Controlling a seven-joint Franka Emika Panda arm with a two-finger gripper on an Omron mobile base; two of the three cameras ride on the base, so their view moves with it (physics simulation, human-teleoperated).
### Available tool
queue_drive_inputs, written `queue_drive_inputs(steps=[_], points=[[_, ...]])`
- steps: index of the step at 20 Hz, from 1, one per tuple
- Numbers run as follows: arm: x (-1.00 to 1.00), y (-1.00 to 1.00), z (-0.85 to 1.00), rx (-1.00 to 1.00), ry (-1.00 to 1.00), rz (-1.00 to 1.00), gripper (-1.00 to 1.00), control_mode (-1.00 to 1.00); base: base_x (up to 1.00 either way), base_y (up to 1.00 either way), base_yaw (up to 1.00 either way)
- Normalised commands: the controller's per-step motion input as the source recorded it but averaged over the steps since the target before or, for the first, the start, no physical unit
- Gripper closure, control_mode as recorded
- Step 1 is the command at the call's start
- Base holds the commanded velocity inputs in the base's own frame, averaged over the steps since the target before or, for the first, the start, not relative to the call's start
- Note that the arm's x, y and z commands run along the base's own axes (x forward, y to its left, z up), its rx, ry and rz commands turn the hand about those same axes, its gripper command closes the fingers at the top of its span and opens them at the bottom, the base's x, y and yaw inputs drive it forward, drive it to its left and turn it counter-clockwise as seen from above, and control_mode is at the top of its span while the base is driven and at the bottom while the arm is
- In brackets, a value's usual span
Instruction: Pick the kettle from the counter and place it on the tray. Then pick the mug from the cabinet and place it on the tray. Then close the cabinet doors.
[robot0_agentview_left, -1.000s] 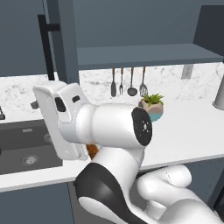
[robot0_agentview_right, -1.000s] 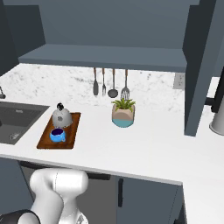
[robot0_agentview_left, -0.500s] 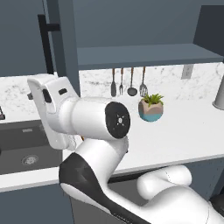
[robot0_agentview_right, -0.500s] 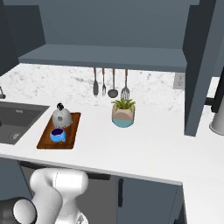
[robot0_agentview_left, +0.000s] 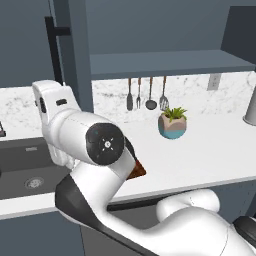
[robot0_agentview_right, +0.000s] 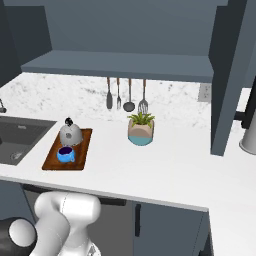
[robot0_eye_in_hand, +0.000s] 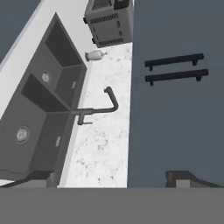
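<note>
The grey kettle (robot0_agentview_right: 70, 134) and the blue mug (robot0_agentview_right: 65, 154) both stand on the reddish wooden tray (robot0_agentview_right: 82, 148), on the white counter (robot0_agentview_right: 165, 170) right of the sink. The cabinet (robot0_agentview_right: 120, 66) above is open, and its shelf is bare. Its left door (robot0_agentview_left: 75, 50) with a black bar handle stands out edge-on; the right door (robot0_agentview_right: 229, 75) also stands open. My arm (robot0_agentview_left: 100, 145) is folded in front of the left door, hiding most of the tray (robot0_agentview_left: 138, 170). My gripper (robot0_eye_in_hand: 109, 179) is open with nothing between its fingertips (robot0_eye_in_hand: 39, 175) and looks along the sink side.
A potted plant (robot0_agentview_right: 140, 130) in a teal pot stands right of the tray, under hanging utensils (robot0_agentview_right: 125, 95). The dark double sink (robot0_eye_in_hand: 39, 113) has a black faucet (robot0_eye_in_hand: 98, 107). A grey appliance (robot0_eye_in_hand: 109, 22) sits beyond it. Dark panels with two bar handles (robot0_eye_in_hand: 175, 68) are beside the hand.
My arm has swung further left in the left base view. The kettle, mug, tray and right door have not moved.
</note>
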Motion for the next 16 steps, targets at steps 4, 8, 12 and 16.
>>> queue_drive_inputs(steps=[4,8,12,16], points=[[0.35,-0.01,0.0,0.0,0.0,-0.12,-1.0,-1.0,0.0,0.0,0.0],[0.36,-0.15,0.0,0.0,0.0,-0.12,-1.0,-1.0,0.0,0.0,0.0],[0.27,-0.36,0.0,-0.03,0.0,-0.15,-1.0,-1.0,0.0,0.0,0.0],[0.15,-0.52,0.0,-0.02,0.0,-0.17,-1.0,-1.0,0.0,0.0,0.0]])
